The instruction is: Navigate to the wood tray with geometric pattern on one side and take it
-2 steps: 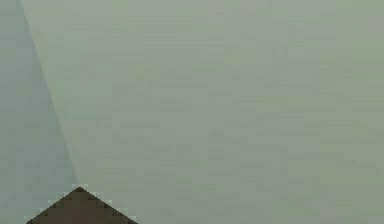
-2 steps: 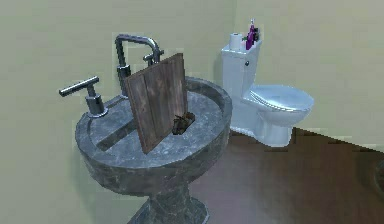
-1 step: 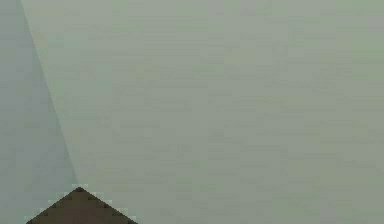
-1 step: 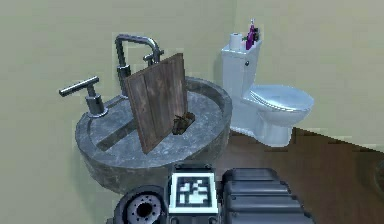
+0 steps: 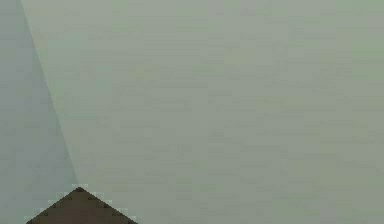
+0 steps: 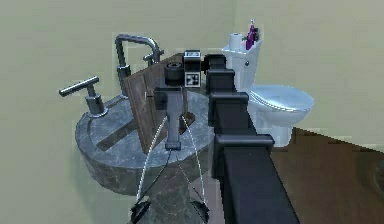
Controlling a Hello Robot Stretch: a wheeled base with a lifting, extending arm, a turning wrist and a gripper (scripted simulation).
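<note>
Forward view: bare wall and a wedge of dark floor. I am nose-in to a corner, so the work lies out to the arm's side.

Arm side view: a round stone sink with a faucet and a lever handle. A brown wood slab, which I take for the tray, stands on edge in the basin, tilted and close under the faucet. I can't make out the pattern.

The arm reaches out along the sink's right side. The pincer has its dark body just beside the tray, with the thin fingers trailing down the picture. I cannot tell whether the fingers are apart or together, whether they touch the wood, or whether anything is held.

Step in hand, as I judge it, is the grasp.
- Take the tray by its free upper edge, away from the faucet.
- Make small corrections only. A tilted slab will likely slide along the basin if nudged.
- Lift straight up before drawing the arm in, so the wood clears the rim.
- Mind the toilet and the purple bottle on its tank if I turn the base.
</note>
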